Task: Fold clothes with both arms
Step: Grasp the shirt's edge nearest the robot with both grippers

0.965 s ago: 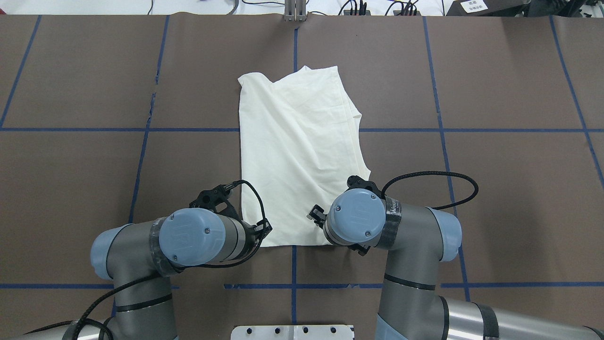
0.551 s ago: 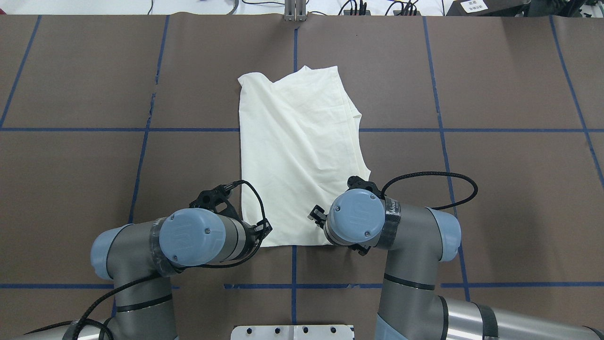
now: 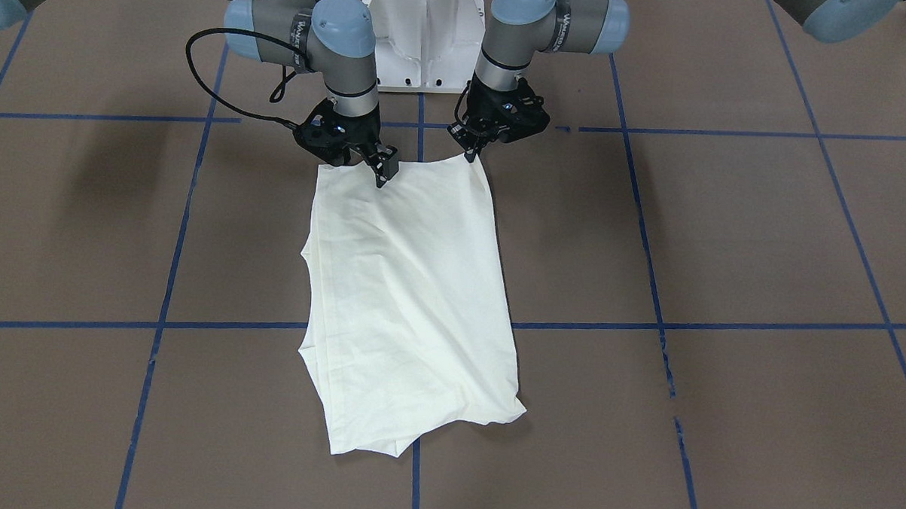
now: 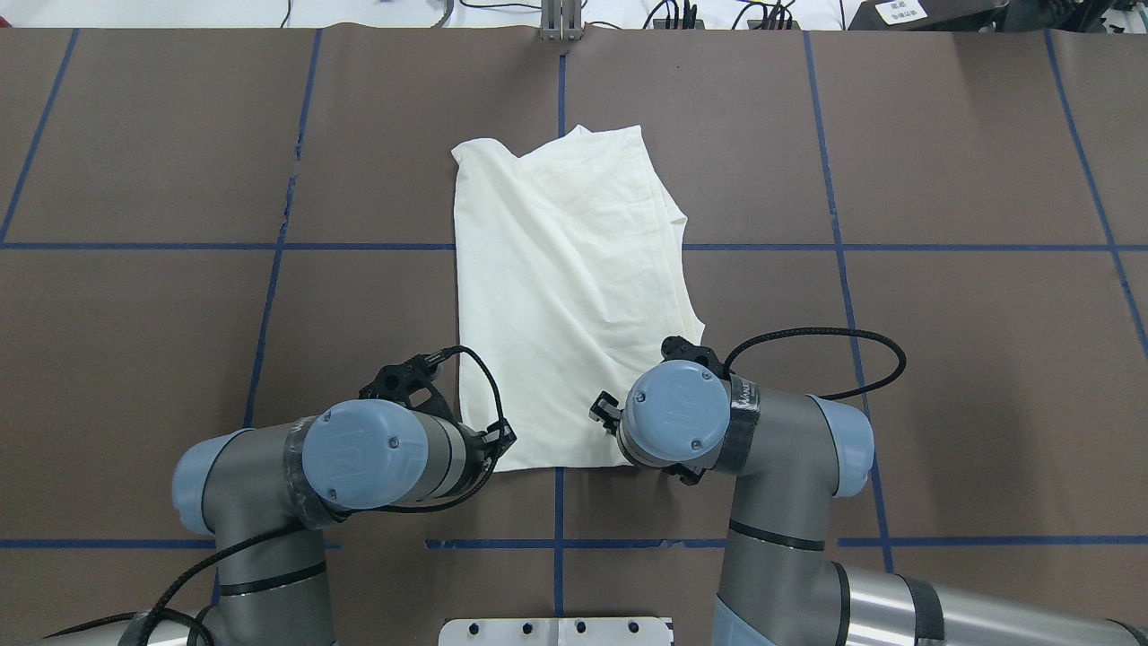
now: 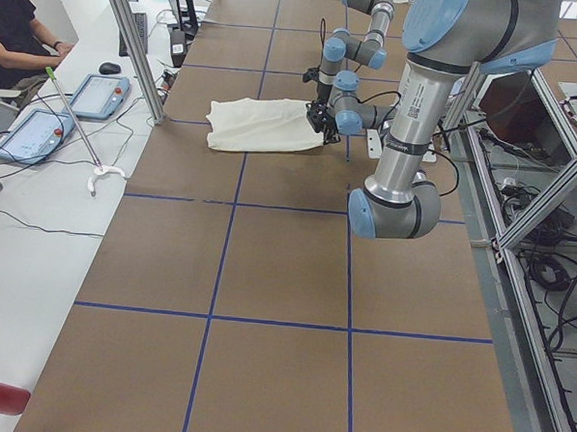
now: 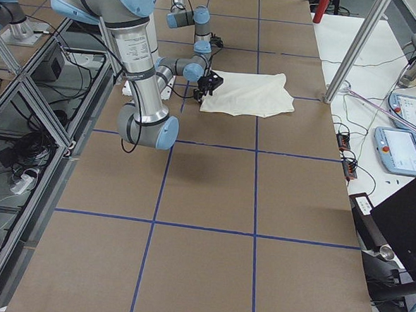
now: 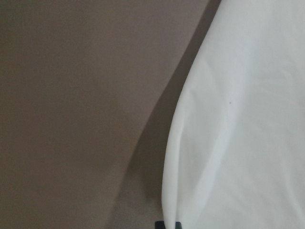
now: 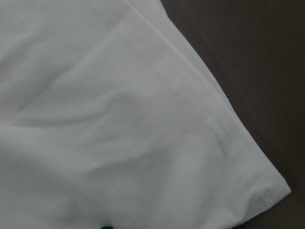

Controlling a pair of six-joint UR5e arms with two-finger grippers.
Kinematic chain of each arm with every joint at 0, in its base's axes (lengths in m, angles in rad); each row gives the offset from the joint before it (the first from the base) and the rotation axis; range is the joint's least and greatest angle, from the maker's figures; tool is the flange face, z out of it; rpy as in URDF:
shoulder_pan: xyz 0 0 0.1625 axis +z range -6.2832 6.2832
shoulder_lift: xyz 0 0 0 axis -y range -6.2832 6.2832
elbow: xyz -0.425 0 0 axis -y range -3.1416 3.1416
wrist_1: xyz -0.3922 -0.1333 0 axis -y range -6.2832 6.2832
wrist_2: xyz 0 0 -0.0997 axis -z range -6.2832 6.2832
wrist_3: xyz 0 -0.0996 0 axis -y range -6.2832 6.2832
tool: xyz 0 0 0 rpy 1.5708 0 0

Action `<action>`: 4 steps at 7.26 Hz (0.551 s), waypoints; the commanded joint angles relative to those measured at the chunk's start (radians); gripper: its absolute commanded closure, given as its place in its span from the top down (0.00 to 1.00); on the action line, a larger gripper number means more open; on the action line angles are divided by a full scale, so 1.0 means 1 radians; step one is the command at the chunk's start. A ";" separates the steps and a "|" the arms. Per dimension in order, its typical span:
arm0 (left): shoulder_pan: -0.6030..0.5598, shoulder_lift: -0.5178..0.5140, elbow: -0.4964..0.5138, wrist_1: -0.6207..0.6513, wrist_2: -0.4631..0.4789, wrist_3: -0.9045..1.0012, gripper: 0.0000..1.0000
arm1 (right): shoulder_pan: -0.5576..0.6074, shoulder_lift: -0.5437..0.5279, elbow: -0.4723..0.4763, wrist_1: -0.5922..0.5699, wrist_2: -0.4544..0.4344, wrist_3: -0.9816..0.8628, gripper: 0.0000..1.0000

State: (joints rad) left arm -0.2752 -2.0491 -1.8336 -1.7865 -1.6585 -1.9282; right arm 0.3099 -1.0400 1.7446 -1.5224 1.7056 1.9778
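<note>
The cream shirt (image 3: 406, 298) (image 4: 565, 287) lies plain side up in the middle of the table, folded into a long strip with no print showing. Both grippers sit at its edge nearest the robot. My left gripper (image 3: 470, 156) (image 4: 498, 440) is shut on one near corner. In the left wrist view the shirt's edge (image 7: 248, 143) rises off the table and casts a shadow. My right gripper (image 3: 383, 173) (image 4: 603, 411) is closing on the other near corner. In the right wrist view the hemmed corner (image 8: 228, 157) fills the frame.
The brown table cover (image 3: 725, 241) carries a blue tape grid. The white pedestal base (image 3: 427, 27) stands just behind the grippers. A seated person (image 5: 18, 28) and teach pendants (image 5: 36, 135) are at a side bench beyond the table's far edge.
Both wrists have shifted only a few pixels toward the robot. The shirt lies as before.
</note>
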 commanded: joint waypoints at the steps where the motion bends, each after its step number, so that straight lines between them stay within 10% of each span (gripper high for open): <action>1: 0.001 0.001 0.001 -0.001 -0.001 0.000 0.00 | 0.000 0.000 0.001 0.001 0.002 0.007 0.19; 4: 0.001 -0.002 0.001 -0.001 -0.001 0.000 0.00 | 0.000 0.001 0.009 0.004 0.000 0.009 0.00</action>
State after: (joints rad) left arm -0.2746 -2.0490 -1.8331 -1.7877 -1.6597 -1.9282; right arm 0.3098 -1.0394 1.7485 -1.5205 1.7070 1.9852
